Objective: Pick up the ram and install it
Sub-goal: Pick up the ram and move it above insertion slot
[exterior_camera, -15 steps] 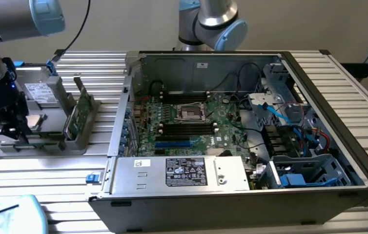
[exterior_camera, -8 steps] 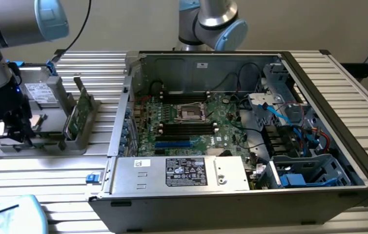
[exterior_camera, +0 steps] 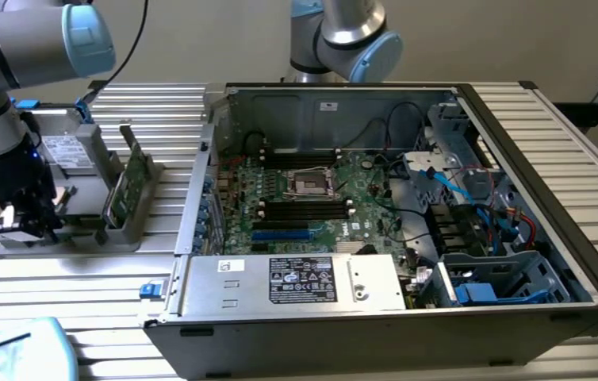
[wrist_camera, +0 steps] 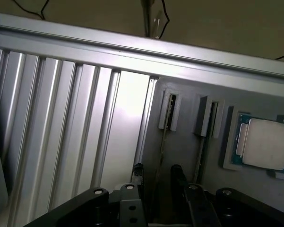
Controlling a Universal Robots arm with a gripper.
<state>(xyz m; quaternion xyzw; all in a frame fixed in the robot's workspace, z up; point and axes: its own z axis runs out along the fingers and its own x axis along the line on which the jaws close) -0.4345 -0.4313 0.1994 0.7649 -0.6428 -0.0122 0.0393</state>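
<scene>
- Nearest the wrist camera, the claw (wrist_camera: 157,169) is hanging with its fingers (wrist_camera: 138,172) spread apart, pinching nothing.
- Between those fingers the ram (wrist_camera: 161,151) is showing edge-on as a thin dark line. It is standing in a slot of the grey holder (exterior_camera: 119,236), and neither finger seems to be touching it.
- By my reading, the pick-up step is in hand: the claw is straddling the stick and the grasp is not yet made.
- A grasp from here is calling for the fingers to be closing squarely on the stick's flat faces. The lift then needs to be running straight along the slot, so the thin board is not being levered sideways.
- On the table (exterior_camera: 67,286) at the exterior view's left, the holder is also carrying a green card (exterior_camera: 128,186) standing upright. A processor chip (wrist_camera: 267,144) is lying flat in its own recess, beyond a second slot.
- Right of the holder, the computer case (exterior_camera: 384,341) is lying open, holding the motherboard (exterior_camera: 368,198). Black memory slots (exterior_camera: 301,208) are sitting near its middle, and I cannot tell whether any is filled.
</scene>
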